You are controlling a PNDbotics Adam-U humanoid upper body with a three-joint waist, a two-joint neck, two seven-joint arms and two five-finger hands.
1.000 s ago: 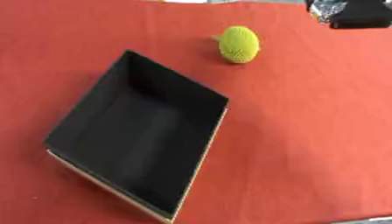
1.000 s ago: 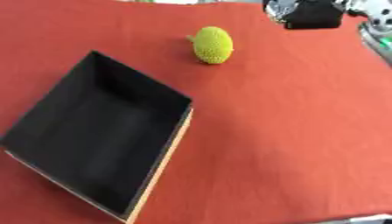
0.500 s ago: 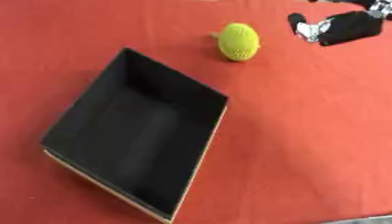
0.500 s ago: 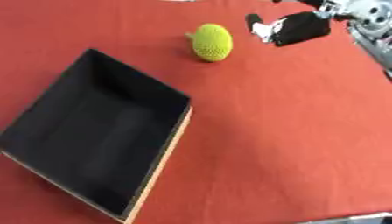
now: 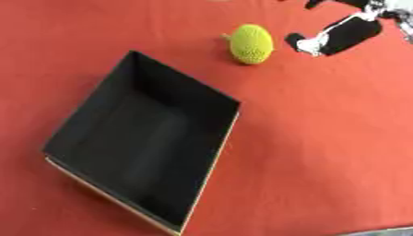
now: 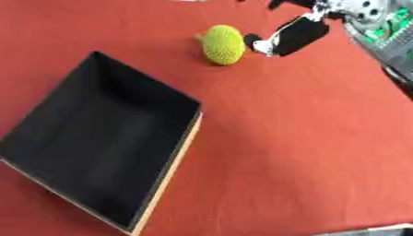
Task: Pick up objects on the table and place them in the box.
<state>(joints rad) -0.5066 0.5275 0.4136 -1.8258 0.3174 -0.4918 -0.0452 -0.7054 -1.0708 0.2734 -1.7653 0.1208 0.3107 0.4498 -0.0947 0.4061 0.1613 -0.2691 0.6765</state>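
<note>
A yellow-green knitted ball (image 5: 251,43) with a small stub lies on the red cloth (image 5: 322,138) at the back. Just right of it hangs my right hand (image 5: 343,36), black with pale finger joints, its fingers straight and pointing at the ball; a small gap separates them. A black open box (image 5: 141,138) with a tan outer rim sits at the left, with nothing inside it. My left hand shows in neither view.
My grey and green right arm shows over the cloth at the right in the right eye view. The cloth's front edge (image 6: 379,228) shows at the bottom right corner.
My right hand has come down and leftward from the top right corner toward the ball. The ball and the box have stayed where they were.
</note>
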